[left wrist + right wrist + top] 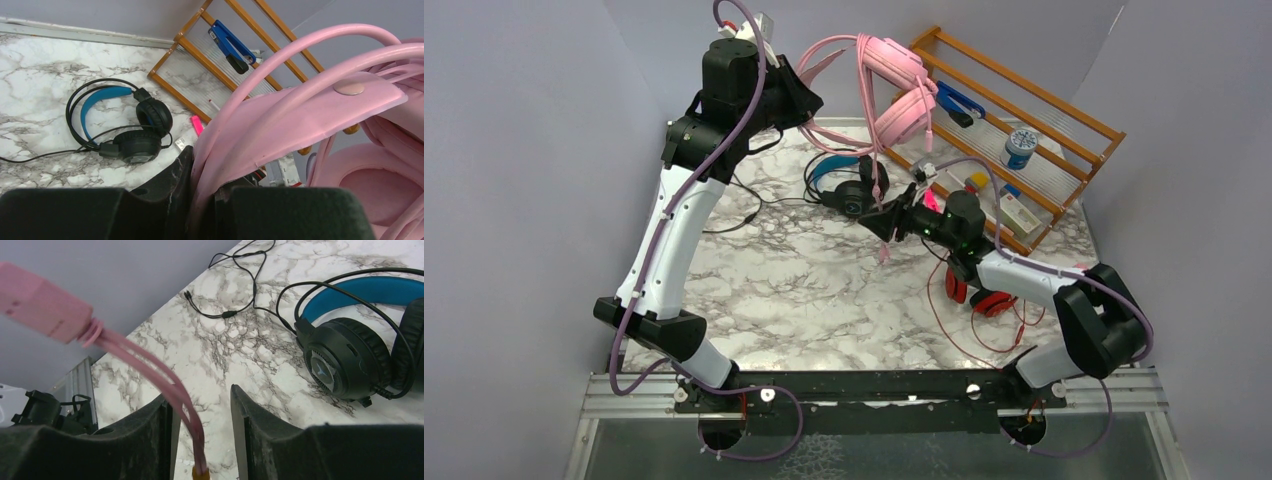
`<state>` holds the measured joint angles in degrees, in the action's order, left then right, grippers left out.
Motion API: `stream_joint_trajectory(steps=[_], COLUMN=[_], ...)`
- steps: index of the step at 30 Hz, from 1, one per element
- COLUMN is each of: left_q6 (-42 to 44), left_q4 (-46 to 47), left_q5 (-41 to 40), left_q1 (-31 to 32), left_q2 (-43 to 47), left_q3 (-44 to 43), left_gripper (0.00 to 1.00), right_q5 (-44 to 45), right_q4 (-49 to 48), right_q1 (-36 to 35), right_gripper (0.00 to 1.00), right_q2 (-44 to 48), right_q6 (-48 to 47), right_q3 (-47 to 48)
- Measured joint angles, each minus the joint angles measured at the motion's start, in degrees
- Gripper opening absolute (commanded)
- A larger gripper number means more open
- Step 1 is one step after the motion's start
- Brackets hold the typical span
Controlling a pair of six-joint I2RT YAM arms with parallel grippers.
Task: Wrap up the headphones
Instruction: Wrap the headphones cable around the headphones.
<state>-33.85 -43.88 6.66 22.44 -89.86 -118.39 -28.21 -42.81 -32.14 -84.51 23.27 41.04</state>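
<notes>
Over marble table (804, 300), high left gripper (807, 98) clamps pink headphones (902, 90).

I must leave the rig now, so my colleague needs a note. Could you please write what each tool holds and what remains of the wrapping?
Left tool: shut on the band of the pink headphones, held above the table.
Right tool: open, with the pink cable running loose between its jaws.
Done: part of the pink cable seems looped over the band.
Left: finish that cable; then the black-and-blue headphones and the red headphones, both lying on the table with cables unwrapped.
</notes>
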Motion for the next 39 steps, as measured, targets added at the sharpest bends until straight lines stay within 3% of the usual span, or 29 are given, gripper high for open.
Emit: stream_joint_trajectory(steps=[3, 8, 21, 27, 34, 39], left_q6=[0.0, 0.0, 0.0, 0.0, -0.02, -0.02], left_q4=[0.0, 0.0, 0.0, 0.02, 0.04, 0.09], left_q5=[0.02, 0.02, 0.04, 0.11, 0.39, 0.92], left_q1=[0.0, -0.2, -0.26, -0.37, -0.74, -0.96], left_q2=[0.0, 0.0, 0.0, 0.0, 0.0, 0.02], left_q3=[0.0, 0.0, 0.0, -0.02, -1.46, -1.79], left_gripper=[0.0, 0.0, 0.0, 0.0, 0.0, 0.0], right_q5=[-0.07, -0.17, -3.63, -2.49, -3.45, -8.66], right_q4=[0.26, 0.31, -0.28, 1.07, 13.25, 12.17], right_q1=[0.0, 0.0, 0.0, 0.2, 5.51, 5.84], right_gripper=[0.51, 0.46, 0.57, 0.76, 0.83, 0.82], right_q2=[1.14, 2.78, -1.09, -0.04, 2.29, 2.1], right_q6=[0.11, 0.63, 2.16, 1.6, -3.41, -7.54], right_q3=[-0.9, -1.66, 1.14, 0.13, 0.09, -3.39])
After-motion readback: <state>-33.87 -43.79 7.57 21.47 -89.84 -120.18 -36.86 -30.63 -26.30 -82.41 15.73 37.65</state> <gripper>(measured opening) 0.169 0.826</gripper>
